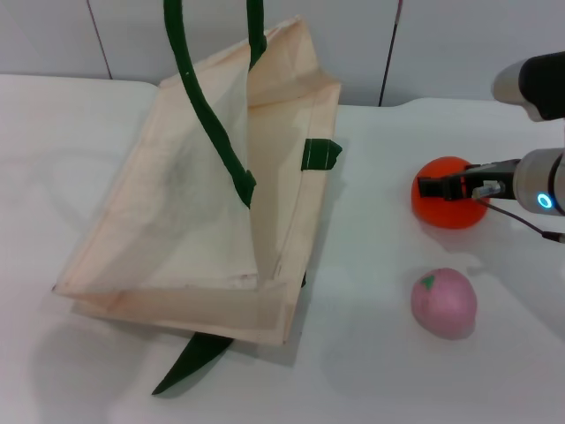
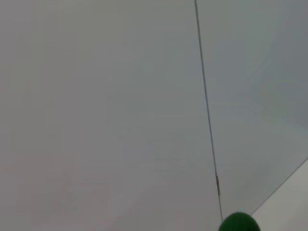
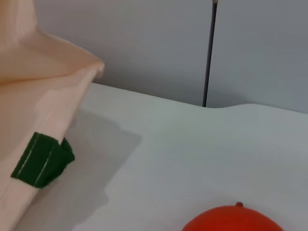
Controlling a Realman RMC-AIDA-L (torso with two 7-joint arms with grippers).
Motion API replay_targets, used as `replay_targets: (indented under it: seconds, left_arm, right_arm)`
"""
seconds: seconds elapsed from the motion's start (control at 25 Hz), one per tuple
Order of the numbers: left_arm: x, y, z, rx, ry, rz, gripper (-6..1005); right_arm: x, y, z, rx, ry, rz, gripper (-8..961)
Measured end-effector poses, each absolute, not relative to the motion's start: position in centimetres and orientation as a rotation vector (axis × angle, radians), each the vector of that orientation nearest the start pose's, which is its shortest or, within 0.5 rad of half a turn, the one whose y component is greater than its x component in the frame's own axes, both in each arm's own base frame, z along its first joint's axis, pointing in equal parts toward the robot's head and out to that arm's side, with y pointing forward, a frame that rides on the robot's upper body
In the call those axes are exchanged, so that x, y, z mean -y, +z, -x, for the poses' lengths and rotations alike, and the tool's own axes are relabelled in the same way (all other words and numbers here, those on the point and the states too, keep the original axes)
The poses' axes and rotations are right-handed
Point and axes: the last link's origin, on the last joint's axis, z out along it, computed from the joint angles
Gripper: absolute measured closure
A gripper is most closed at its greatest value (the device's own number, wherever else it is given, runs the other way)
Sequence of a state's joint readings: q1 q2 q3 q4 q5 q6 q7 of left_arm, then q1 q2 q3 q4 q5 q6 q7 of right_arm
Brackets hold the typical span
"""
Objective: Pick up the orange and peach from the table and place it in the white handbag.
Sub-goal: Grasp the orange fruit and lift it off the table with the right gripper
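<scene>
I see the right pincer point(image 1: 441, 187) set across the top of the orange point(image 1: 446, 212), which sits on the bench point(image 1: 371, 353) well to the right of the white handbag point(image 1: 203, 221); I cannot tell whether it is open or closed. The peach point(image 1: 444, 303) lies on the bench just nearer me than the orange. The handbag's mouth is lifted by its green handles point(image 1: 207, 115). My left pincer is out of view.
</scene>
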State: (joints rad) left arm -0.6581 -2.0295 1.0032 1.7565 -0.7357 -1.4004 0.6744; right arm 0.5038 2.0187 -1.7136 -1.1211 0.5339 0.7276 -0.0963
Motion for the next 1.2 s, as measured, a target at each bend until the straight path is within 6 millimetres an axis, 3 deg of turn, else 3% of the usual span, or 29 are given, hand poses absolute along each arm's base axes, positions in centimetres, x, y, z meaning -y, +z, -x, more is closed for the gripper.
replay_targets:
  seconds: [0.08,0.36,0.76,1.2]
  left_arm:
    - [-39.5,14.9,8.3,0.472,-0.246,2.252,878]
    - [-39.7,14.9,8.4,0.473,-0.233,2.244,878]
    - [-39.8,14.8,8.5,0.476,-0.230,2.243,877]
    - [-39.8,14.9,8.8,0.480,-0.224,2.236,877]
  right_arm:
    - [-39.7,-3.8,-22.1,-1.077,-0.030,2.117,71]
    - [-40.1,-3.2,-22.5,-1.096,-0.023,2.092,428]
    - [-40.5,-3.7,-22.9,-1.068,-0.082,2.116,514]
    - [-40.1,-2.2,-19.3,-0.978,0.027,2.156,605]
